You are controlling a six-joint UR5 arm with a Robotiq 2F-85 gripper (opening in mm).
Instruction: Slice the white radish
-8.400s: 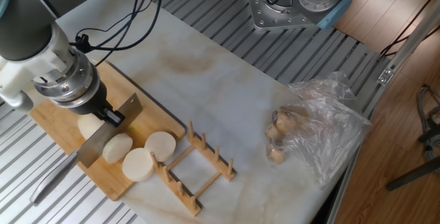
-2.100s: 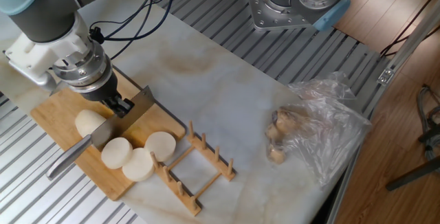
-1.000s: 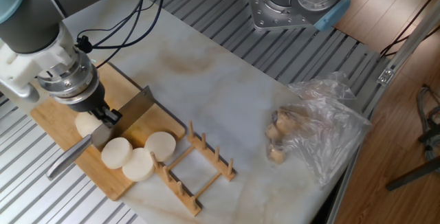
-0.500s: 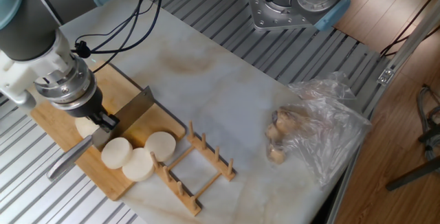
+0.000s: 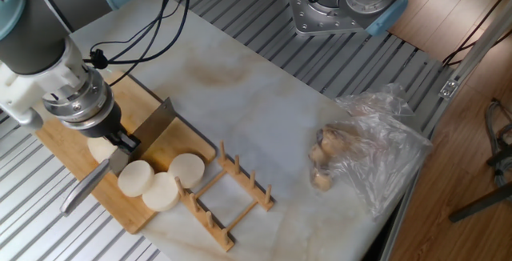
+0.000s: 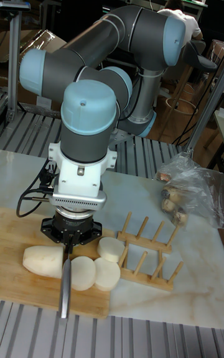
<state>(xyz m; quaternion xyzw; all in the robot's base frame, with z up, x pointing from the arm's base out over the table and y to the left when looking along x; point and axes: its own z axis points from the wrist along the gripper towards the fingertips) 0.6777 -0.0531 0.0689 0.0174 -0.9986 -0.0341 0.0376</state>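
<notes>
The white radish is a creamy stub (image 5: 99,148) (image 6: 43,260) lying on the bamboo cutting board (image 5: 58,135) (image 6: 22,234), with three round discs beside it (image 5: 136,177) (image 5: 162,191) (image 5: 186,169). The discs show in the tall fixed view too (image 6: 82,273) (image 6: 106,274) (image 6: 111,248). My gripper (image 5: 125,140) (image 6: 70,243) is shut on a steel knife (image 5: 148,137) (image 6: 65,283). The blade stands on edge at the stub's cut end, between stub and nearest disc. The wrist hides much of the stub in the fixed view.
A wooden dish rack (image 5: 230,197) (image 6: 147,249) stands just right of the discs, at the board's end. Further right lies a clear plastic bag (image 5: 382,145) (image 6: 196,187) holding brownish lumps (image 5: 323,163). My own base (image 5: 340,5) sits at the table's back.
Over the last two seconds the gripper moved down over the stub's end. In the last half second the knife held still. The discs have not moved.
</notes>
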